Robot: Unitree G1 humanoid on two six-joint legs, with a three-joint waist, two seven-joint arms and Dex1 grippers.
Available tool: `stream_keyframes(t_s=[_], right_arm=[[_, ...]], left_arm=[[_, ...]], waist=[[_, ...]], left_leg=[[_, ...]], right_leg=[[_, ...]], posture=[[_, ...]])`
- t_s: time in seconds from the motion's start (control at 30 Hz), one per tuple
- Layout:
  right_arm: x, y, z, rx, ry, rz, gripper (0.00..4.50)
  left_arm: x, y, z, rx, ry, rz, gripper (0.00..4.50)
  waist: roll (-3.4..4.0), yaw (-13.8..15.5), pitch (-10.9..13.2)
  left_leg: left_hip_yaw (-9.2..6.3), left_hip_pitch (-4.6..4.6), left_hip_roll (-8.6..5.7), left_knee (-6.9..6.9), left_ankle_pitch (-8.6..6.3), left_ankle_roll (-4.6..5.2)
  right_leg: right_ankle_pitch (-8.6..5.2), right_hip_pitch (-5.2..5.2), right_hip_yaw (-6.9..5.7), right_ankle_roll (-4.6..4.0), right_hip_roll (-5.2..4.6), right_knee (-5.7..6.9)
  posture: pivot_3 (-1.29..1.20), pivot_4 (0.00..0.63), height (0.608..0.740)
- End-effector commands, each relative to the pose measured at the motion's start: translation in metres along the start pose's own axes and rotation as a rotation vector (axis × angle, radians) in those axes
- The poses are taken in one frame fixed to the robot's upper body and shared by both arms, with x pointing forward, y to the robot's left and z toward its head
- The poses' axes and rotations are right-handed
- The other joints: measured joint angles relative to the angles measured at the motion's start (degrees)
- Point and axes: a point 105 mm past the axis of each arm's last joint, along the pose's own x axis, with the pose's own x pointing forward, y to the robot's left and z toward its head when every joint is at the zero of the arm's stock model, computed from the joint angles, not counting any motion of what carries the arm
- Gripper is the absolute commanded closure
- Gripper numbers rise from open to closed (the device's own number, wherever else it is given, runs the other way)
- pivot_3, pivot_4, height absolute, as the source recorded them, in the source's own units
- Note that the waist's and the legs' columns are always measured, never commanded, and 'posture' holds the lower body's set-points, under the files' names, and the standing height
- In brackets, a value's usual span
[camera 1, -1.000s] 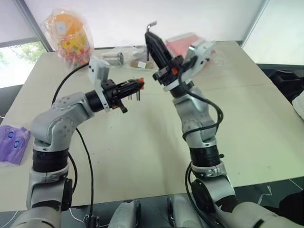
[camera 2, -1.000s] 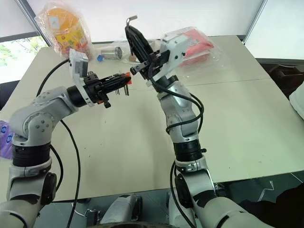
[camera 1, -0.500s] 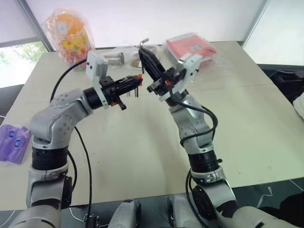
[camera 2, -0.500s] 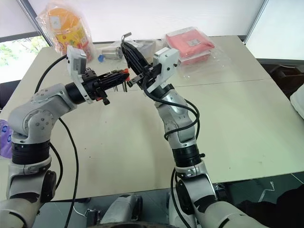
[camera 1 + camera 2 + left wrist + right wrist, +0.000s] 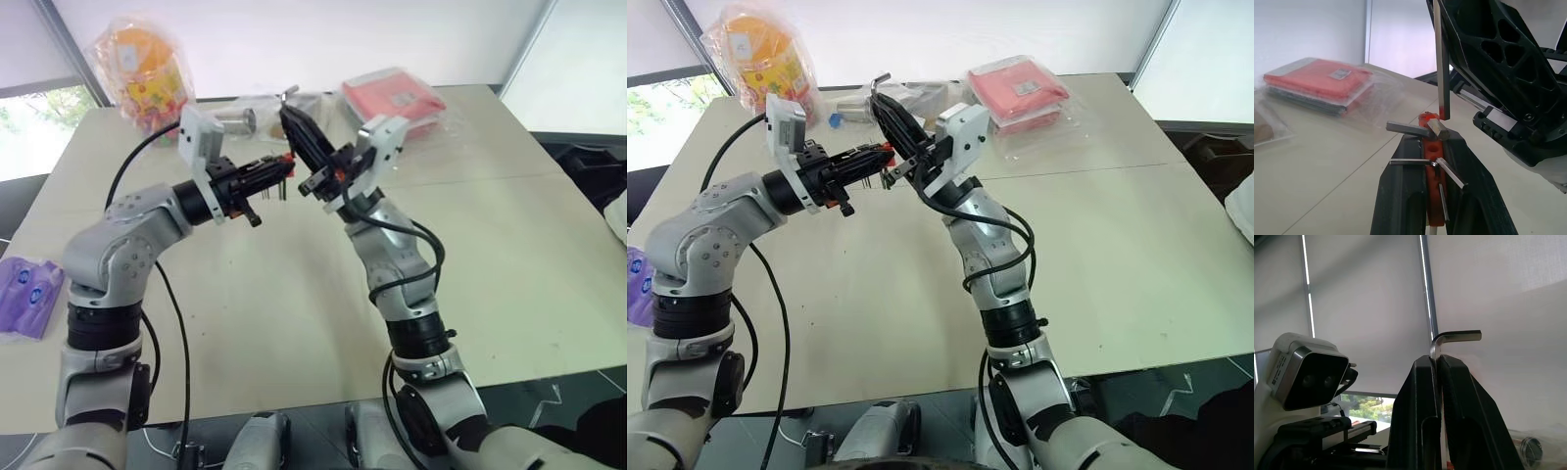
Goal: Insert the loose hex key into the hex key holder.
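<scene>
My left gripper (image 5: 277, 172) is shut on the hex key holder (image 5: 287, 162), an orange-red block with several short dark keys sticking out, held level above the table. In the left wrist view the holder (image 5: 1425, 119) sits between my black fingers (image 5: 1400, 196). My right gripper (image 5: 290, 114) slants up and to the left, shut on the loose hex key (image 5: 288, 95), whose bent end pokes out past its tips (image 5: 1454, 337). The key's long shaft (image 5: 1441, 58) comes down to the holder's upper end. I cannot tell whether the two touch.
At the back of the table (image 5: 294, 313) stand an orange snack bag (image 5: 142, 69), a metal can (image 5: 235, 119) and a red flat packet in clear plastic (image 5: 392, 96). A purple packet (image 5: 24, 294) lies at the left edge.
My right gripper has carried the loose hex key left and slightly down, closer to the holder. The left gripper has kept the holder about where it was.
</scene>
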Motion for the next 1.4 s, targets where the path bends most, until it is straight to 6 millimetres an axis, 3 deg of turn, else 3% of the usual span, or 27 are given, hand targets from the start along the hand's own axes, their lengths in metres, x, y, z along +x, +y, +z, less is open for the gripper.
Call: stream_keyframes(t_s=[0.03, 0.7, 1.4], right_arm=[[0.010, 0.012, 0.023, -0.027, -0.084, 0.050, 4.46], [0.010, 0.008, 0.015, -0.038, -0.077, 0.019, 4.46], [0.005, 0.003, 0.014, -0.061, -0.066, 0.000, 4.46]], left_arm=[[0.001, -0.005, 0.012, 0.042, -0.035, -0.020, 4.50], [0.005, -0.015, 0.011, 0.019, -0.044, -0.054, 4.50], [0.003, -0.009, 0.013, 0.005, -0.054, -0.030, 4.50]], waist=[[0.00, 0.0, 0.0], [0.00, 0.0, 0.0], [0.00, 0.0, 0.0]], left_leg=[[0.00, 0.00, 0.00, 0.00, 0.00, 0.00], [0.00, 0.00, 0.00, 0.01, 0.00, 0.00], [0.00, 0.00, 0.00, 0.01, 0.00, 0.00]], right_leg=[[0.00, 0.00, 0.00, 0.00, 0.00, 0.00], [0.00, 0.00, 0.00, 0.00, 0.00, 0.01], [0.00, 0.00, 0.00, 0.00, 0.00, 0.01]], posture=[[0.00, 0.150, 0.740], [0.00, 0.150, 0.740], [0.00, 0.150, 0.740]])
